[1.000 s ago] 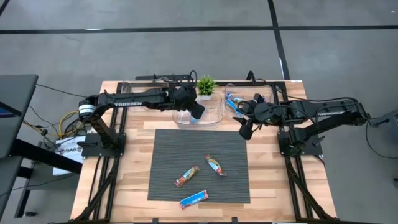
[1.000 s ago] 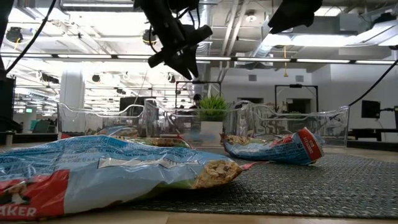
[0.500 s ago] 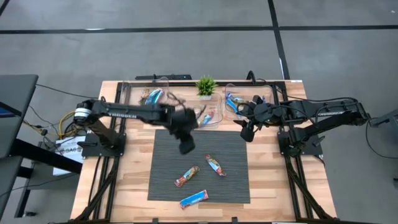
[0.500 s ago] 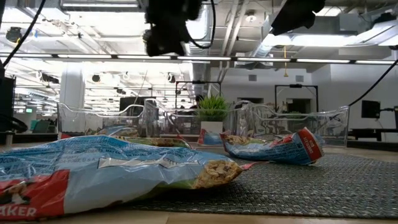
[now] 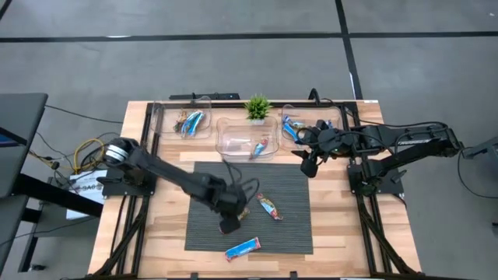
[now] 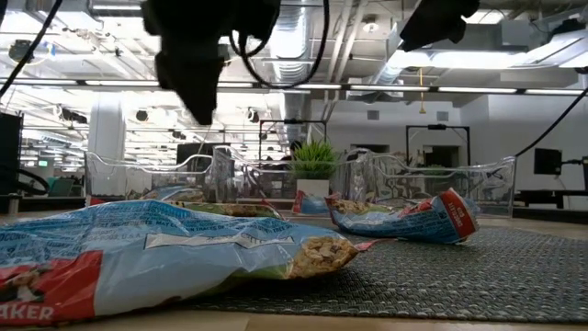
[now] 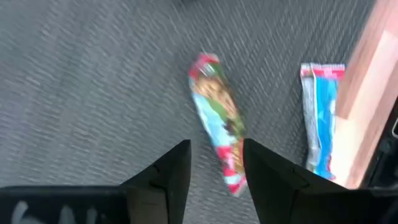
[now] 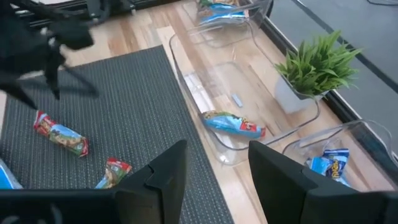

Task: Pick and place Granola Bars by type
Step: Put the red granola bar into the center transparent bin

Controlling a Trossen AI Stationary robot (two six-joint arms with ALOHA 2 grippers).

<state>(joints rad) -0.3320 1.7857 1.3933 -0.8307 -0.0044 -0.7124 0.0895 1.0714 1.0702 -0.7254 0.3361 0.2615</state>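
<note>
Three Granola Bars lie flat on the dark ribbed mat: a multicoloured bar under my left gripper, a second multicoloured bar to its right, and a blue bar near the mat's front edge. My left gripper hangs open above the first bar, pointing steeply down, its fingers on either side of the bar's nearer end without touching it. In the high view this gripper covers most of that bar. My right gripper waits open and empty in the air beside the right bin.
Three clear bins stand along the far edge: the left bin and the right bin hold bars, and the middle bin holds one bar. A small potted plant stands behind the middle bin. Bare wood borders the mat.
My left gripper has swung from over the middle bin toward the table's near edge and sunk a little, turning as it went. It now hangs over the mat above a multicoloured bar. A bar shows in the middle bin where the gripper stood.
</note>
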